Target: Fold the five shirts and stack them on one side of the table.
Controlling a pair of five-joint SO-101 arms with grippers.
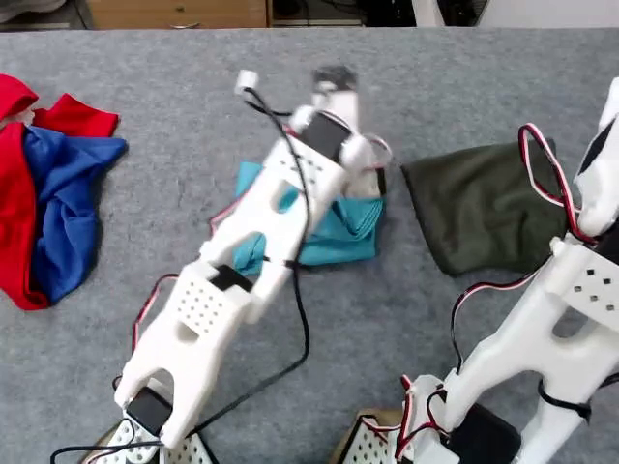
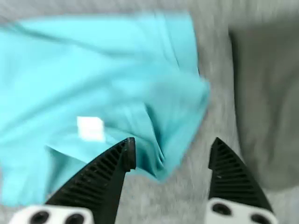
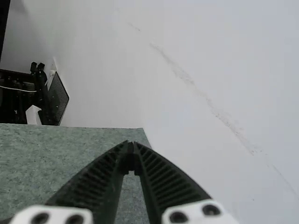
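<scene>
You are in the folding step, and the teal shirt looks like the one in hand. The grey bench (image 1: 464,87) has four shirts that I can count. The dark green shirt (image 1: 484,208) lies folded on the right side in the high view. The red shirt (image 1: 19,232) and the blue shirt (image 1: 63,203) lie crumpled together at the left edge, not yet folded. The teal shirt (image 1: 338,237) sits in the middle, near the green one but not touching it. It looks partly folded, with bunched layers at one edge.

Next, I think you need to bring the left gripper (image 2: 174,149) down onto that loose teal edge and pinch all the layers at once. Then you can fold it over flat or carry it to the green shirt to start the stack. Go slow, since thin cloth can slip out.

Your left arm (image 1: 261,232) stretches long across the teal shirt. Its gripper points down at the shirt's edge with the jaws wide apart, holding nothing.

Your right arm (image 1: 571,290) stands up at the right side, by the green shirt. The right gripper (image 3: 131,149) points off toward a wall, clenched tight on nothing
</scene>
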